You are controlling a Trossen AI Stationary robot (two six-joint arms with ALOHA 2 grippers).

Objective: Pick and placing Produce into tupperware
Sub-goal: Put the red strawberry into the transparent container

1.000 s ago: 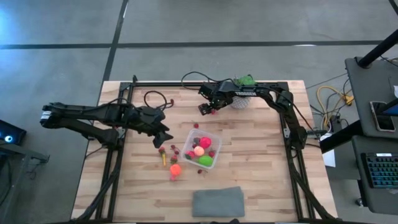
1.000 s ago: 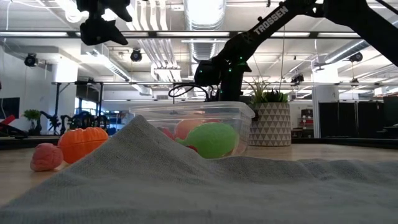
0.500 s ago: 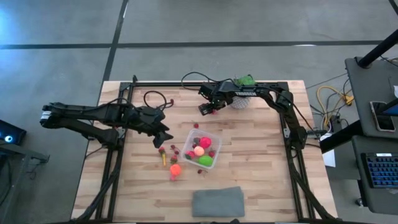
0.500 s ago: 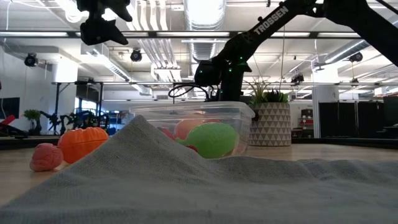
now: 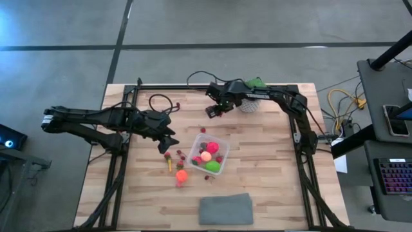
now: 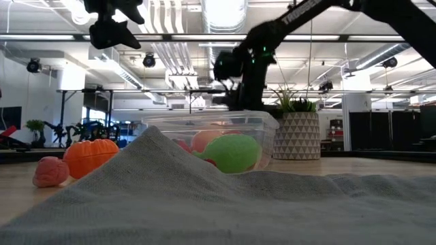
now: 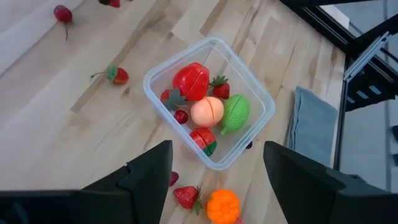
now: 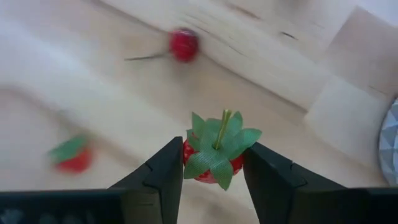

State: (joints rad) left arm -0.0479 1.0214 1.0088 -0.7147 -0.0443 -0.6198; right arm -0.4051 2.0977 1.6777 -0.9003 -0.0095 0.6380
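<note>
The clear tupperware [image 5: 209, 153] stands mid-table, holding a red piece [image 7: 191, 81], a peach piece [image 7: 207, 112], a green piece [image 7: 235, 114] and small strawberries. Loose produce lies at its left: an orange pumpkin [image 5: 181, 174], strawberries [image 7: 118, 74] and a cherry [image 7: 62, 14]. My right gripper [image 5: 213, 112], at the far middle beside the plant pot, is shut on a small red strawberry [image 8: 214, 155]. My left gripper [image 7: 217, 180] hangs open above the table, left of the tub, with nothing between its fingers. My right gripper pinches the strawberry's red body [image 8: 235, 164] between its two fingers, one on each side, just below the green leafy cap [image 8: 217, 144]. The fingers [image 8: 163, 171] come from above, pointing down. The strawberry sits upright, stem up, lifted clear of the table.
A white patterned plant pot [image 5: 250, 103] stands right beside my right gripper at the far edge. A red berry [image 8: 184, 43] and another strawberry [image 8: 73, 157] lie on the wood below it. A flat grey cloth [image 5: 224, 209] lies near the front edge. Black cables [image 5: 161, 102] lie far left.
My right gripper has risen from the table and shifted slightly toward the far edge, carrying the strawberry up with it.
</note>
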